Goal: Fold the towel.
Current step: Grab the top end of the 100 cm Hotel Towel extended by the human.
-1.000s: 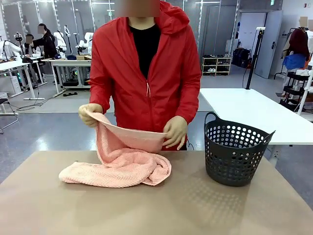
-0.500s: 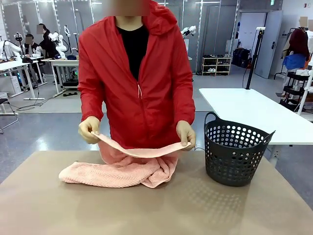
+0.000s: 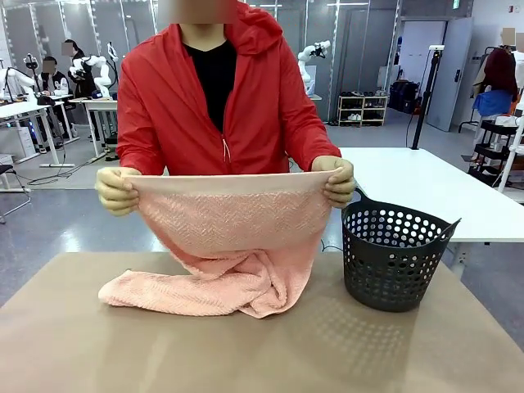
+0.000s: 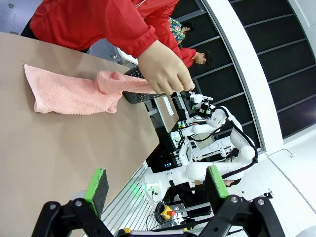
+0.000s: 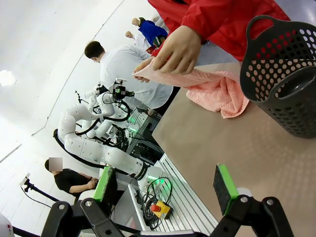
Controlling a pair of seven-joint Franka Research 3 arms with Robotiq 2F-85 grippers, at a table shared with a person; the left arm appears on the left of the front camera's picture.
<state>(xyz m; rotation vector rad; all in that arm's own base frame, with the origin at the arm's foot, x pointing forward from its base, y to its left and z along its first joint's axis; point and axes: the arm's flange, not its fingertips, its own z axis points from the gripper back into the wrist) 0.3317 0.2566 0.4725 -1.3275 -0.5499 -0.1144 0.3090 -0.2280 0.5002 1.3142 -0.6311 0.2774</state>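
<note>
- Your left gripper (image 4: 155,183) and right gripper (image 5: 165,186) both stand wide open with nothing between the pads. They hang at your side of the table (image 3: 246,352), well apart from the towel (image 3: 237,237).
- The towel sits at the far edge. Its smooth band is stretched level between the person's hand near the basket (image 3: 337,180) and their other hand (image 3: 116,190). The rest hangs down into a bunched heap on the table, with a tail running out toward your left.
- The heap is the main risk. If the raised part is laid over it as it lies, the wrinkles would likely be trapped and the fold would come out lumpy and crooked.
- If you reach in now, both of the person's hands are in the path, so you could strike a hand. You could also pull against their hold and drag the band out of line.
- A pinch on the heap may catch one layer or several, and you cannot tell which. Loose terry could also slip from the pads.
- The basket (image 3: 393,254) stands just beside the towel. A swinging corner or your right arm could snag its handle or shove it.
</note>
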